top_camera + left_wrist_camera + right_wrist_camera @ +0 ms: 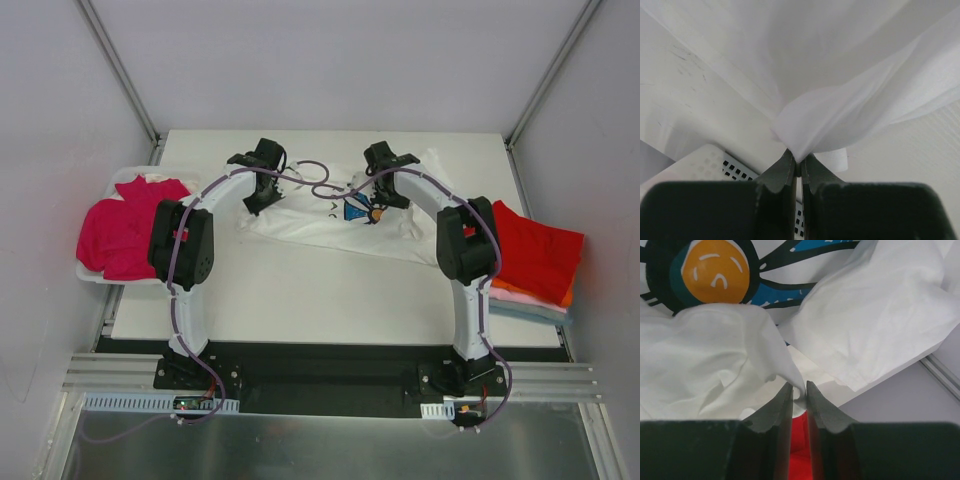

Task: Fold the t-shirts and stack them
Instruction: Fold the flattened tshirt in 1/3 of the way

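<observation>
Left of the worktop (300,295) sits the magenta pile (120,235), left hand (799,160) pinched tight on the white tee (300,225) sprawled far-centre, likely light and floppy so grab hem corners, right hand (800,388) jaws barely parted at its edge, folded stack (535,250) right, smooth top, 3 walls (60,120) close.

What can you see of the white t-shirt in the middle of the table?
The white t-shirt is thin, soft cloth with a print of an orange face and blue petals. It lies rumpled and partly spread on the far half of the table. The left claw is shut on a bunched fold of it. The right claw, jaws slightly apart, sits at a wrinkled edge.
</observation>
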